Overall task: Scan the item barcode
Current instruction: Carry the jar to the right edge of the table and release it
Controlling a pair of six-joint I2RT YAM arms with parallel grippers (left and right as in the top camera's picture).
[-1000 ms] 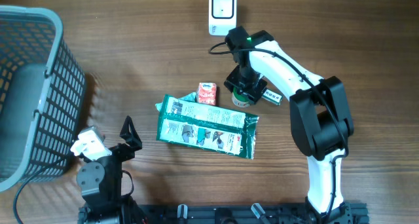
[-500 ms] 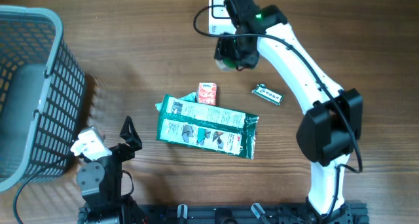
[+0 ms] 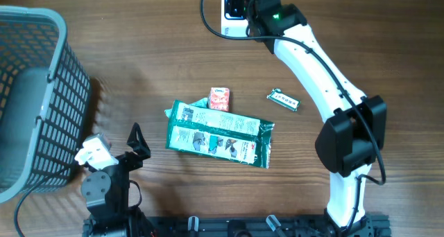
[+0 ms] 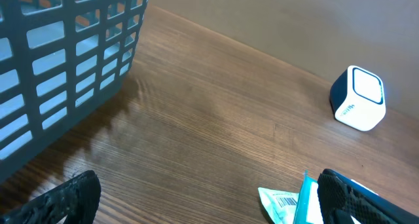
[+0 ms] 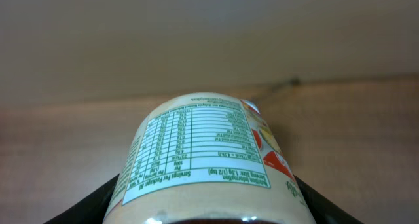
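My right gripper [image 3: 251, 3] is at the far edge of the table, over the white scanner [image 3: 229, 15], which it partly covers. It is shut on a small jar [image 5: 203, 152] with a white nutrition label and a red-and-white front. The jar fills the space between the black fingers [image 5: 98, 204] in the right wrist view. From overhead the jar is hidden under the gripper. My left gripper [image 3: 135, 143] rests open and empty at the near left. In the left wrist view the scanner [image 4: 358, 98] stands far off at the right.
A grey mesh basket [image 3: 28, 98] stands at the left. A long teal packet [image 3: 218, 134] lies mid-table, with a small red carton [image 3: 220, 98] at its far side and a small green bar [image 3: 284, 99] to the right. The packet's barcoded corner [image 4: 283, 201] lies near my left fingers.
My right arm has lifted the jar from beside the red carton and carried it away to the scanner at the far edge. The left arm has not moved.
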